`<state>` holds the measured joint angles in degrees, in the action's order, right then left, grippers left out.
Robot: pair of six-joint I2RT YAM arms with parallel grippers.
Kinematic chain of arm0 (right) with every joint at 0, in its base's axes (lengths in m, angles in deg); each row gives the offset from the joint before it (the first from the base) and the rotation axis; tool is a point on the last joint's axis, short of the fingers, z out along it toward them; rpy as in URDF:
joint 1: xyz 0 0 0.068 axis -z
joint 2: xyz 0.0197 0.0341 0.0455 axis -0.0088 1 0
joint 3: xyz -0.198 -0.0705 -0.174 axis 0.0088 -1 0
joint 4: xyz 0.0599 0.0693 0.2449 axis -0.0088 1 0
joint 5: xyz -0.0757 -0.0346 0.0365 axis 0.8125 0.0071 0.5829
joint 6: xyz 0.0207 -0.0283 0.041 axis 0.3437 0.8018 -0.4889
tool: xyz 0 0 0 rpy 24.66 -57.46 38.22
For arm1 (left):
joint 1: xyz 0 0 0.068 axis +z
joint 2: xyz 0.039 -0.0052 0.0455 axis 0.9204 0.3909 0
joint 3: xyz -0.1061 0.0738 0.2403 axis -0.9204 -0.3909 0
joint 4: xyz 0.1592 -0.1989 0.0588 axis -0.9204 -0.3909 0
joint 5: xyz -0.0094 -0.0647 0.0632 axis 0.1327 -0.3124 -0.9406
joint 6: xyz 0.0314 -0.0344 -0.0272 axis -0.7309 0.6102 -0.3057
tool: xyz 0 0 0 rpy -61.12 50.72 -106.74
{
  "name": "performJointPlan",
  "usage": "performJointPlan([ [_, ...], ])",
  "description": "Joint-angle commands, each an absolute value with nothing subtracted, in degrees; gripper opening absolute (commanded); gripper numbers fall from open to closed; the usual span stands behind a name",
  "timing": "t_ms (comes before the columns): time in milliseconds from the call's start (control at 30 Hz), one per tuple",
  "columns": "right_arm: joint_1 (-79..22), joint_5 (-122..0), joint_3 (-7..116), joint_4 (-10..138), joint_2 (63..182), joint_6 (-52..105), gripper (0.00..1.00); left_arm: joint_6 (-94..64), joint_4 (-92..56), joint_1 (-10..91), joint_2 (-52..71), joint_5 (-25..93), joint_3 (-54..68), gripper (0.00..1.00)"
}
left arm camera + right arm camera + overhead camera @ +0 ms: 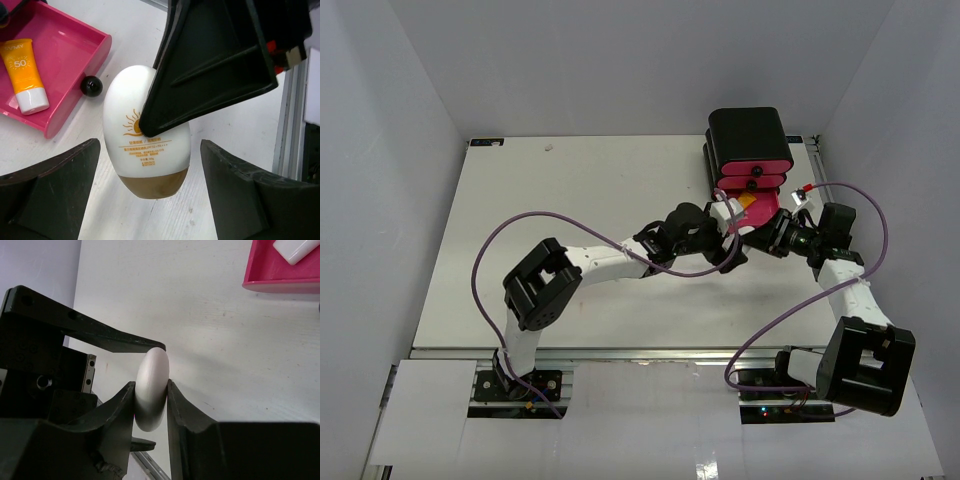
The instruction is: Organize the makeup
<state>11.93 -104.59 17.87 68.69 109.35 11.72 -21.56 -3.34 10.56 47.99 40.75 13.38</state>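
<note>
The beige-white oval bottle [150,160] is pinched across its flat faces by the right gripper [151,390], near the counter's [570,190] far right corner and just beside the open pink drawer [65,60]. The bottle hangs well off the counter. In the left wrist view its long axis runs straight toward the left gripper [150,165], tan cap end leading. That gripper is spread wide, one finger on either side of the cap and touching neither face. The relation we'd watch is this: the bottle already sits between the left fingers, so a handover would need a closing pinch rather than any sideways travel. We'd place it low on the body, away from the right finger lying over the upper half. The right arm has the bottle; the left is nearest to take it. The drawer lies to one side with its black knob [91,86] close to the bottle's shoulder, and an orange tube [20,65] with a white cap rests inside, leaving bare pink floor beside it. On the other side the counter's right edge is near, so open room lies mainly toward the left. The black box [750,140] stands at the far edge.
</note>
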Motion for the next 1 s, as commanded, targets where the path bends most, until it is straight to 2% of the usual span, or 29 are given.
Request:
performJointPlan([
  [0, 13.91, -107.33, 22.41, 66.87, 112.02, 13.95, 0.08, -21.87, -0.89, 10.21, 42.75, 36.64, 14.14, 0.97],
  [300, 16.22, -106.4, 28.31, 65.37, 120.79, 14.57, 0.08, -26.21, -6.69, 10.29, 34.52, 31.52, 12.76, 0.98],
  [433, 16.4, -104.11, 30.41, 61.54, 124.72, 11.28, 0.08, -30.18, -11.76, 10.55, 26.6, 27.26, 9.35, 0.98],
  [633, 16.41, -100.78, 35.87, 53.6, 133.9, 3.39, 0.09, -33.59, -18.82, 12.96, 11.35, 19.12, -2.64, 0.98],
  [900, 16.41, -95.12, 45.15, 54.0, 143.17, 4.57, 0.19, -34.7, -23.24, 16.26, -8.55, 12.36, -19.51, 0.98],
  [967, 16.39, -93.47, 46.95, 55.28, 144.8, 6.96, 0.24, -34.7, -22.35, 16.52, -11.73, 11.0, -22.64, 0.98],
])
